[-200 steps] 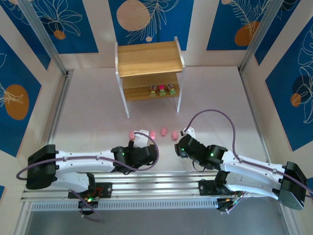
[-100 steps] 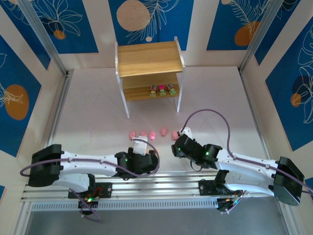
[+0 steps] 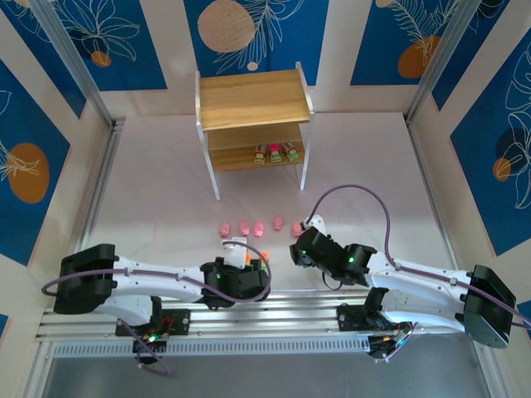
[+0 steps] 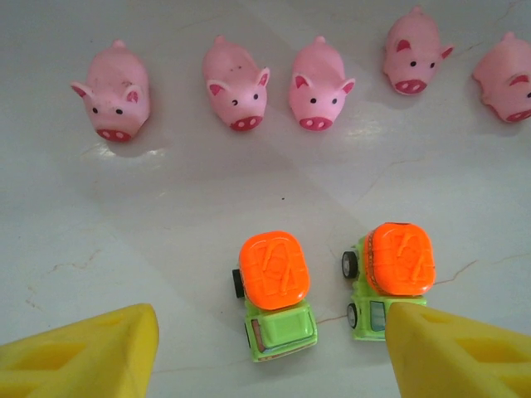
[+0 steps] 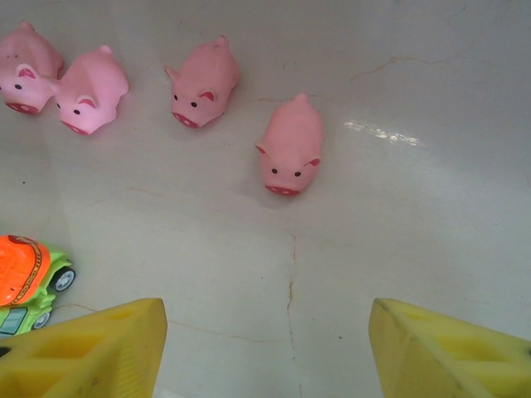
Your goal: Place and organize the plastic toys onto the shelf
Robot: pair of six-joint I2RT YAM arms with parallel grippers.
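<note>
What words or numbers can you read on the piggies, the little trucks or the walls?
None can be read.
The pink pigs carry no writing, and the lettering on the orange-topped trucks is too small to read.
The three toys on the shelf are too small to tell.
The blue wall panels show only leaf and circle patterns.

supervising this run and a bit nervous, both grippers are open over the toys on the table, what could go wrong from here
The left gripper straddles two wheeled trucks, one centred and the other beside one finger. Closing may shove the second, and either could roll.
The right gripper faces a pig with another close beside it. A sloppy approach may knock that one.
Both grippers work close together and could clash.
</note>
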